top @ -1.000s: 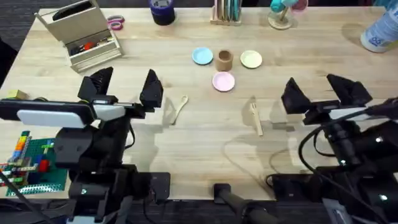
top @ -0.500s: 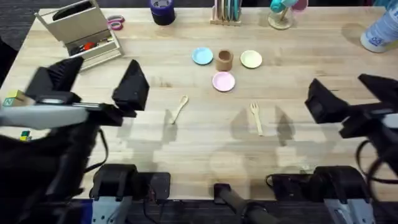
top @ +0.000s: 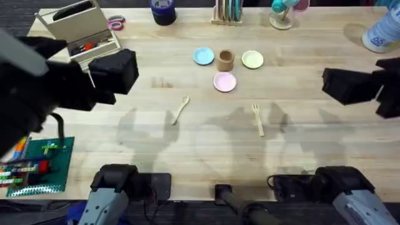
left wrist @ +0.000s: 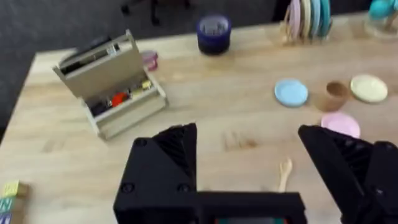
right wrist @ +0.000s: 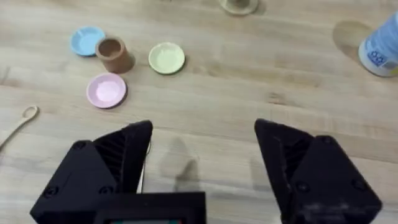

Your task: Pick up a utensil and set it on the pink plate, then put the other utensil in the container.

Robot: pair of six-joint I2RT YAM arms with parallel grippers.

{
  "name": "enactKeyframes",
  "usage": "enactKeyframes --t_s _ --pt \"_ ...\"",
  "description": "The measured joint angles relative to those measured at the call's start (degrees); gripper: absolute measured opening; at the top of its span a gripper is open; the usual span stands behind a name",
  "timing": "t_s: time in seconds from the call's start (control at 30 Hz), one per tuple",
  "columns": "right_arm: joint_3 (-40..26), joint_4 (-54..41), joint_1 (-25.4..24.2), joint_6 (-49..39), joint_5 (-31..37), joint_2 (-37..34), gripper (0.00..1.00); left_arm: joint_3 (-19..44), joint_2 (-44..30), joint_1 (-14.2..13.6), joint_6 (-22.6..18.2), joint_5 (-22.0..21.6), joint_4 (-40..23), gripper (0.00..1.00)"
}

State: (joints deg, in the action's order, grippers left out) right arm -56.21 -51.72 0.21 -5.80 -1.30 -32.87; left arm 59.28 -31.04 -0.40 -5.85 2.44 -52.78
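The wooden spoon (top: 180, 109) lies on the table left of centre, and its bowl also shows between my left fingers (left wrist: 285, 168). The wooden fork (top: 257, 118) lies right of centre. Behind them are the pink plate (top: 225, 82) (left wrist: 340, 124) (right wrist: 106, 90) and the brown cup (top: 225, 60) (left wrist: 334, 94) (right wrist: 113, 54). My left gripper (top: 87, 69) (left wrist: 249, 155) hangs high over the left side, open and empty. At the right edge my right gripper (top: 372, 84) (right wrist: 202, 149) is also raised, open and empty, well clear of the fork.
A light blue plate (top: 203, 57) and a pale yellow plate (top: 252, 59) flank the cup. A white lidded box (top: 81, 34) stands back left, a purple cup (top: 163, 10) and a plate rack (top: 227, 11) at the back, a bottle (top: 382, 31) back right, toy bricks (top: 34, 164) front left.
Both arms have risen toward the camera and swung outward, the left one to the left, the right one to the right. Spoon and fork have not moved.
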Motion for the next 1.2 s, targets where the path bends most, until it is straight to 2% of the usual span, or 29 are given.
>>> enactKeyframes --t_s 0.2,0.47,1.2 --pt "-7.78 -5.87 0.00 -0.52 0.00 -8.96 0.996 8.96 -11.13 0.00 -2.26 1.57 -10.61 0.994" --pt "-11.97 -6.80 0.00 -0.66 0.00 -17.56 0.997 15.33 -21.91 0.00 -3.69 2.55 -15.63 0.993" --pt "-12.06 -4.70 0.00 -0.66 0.00 -19.35 0.997 15.86 -24.25 -0.12 -4.02 10.00 -16.72 0.994"
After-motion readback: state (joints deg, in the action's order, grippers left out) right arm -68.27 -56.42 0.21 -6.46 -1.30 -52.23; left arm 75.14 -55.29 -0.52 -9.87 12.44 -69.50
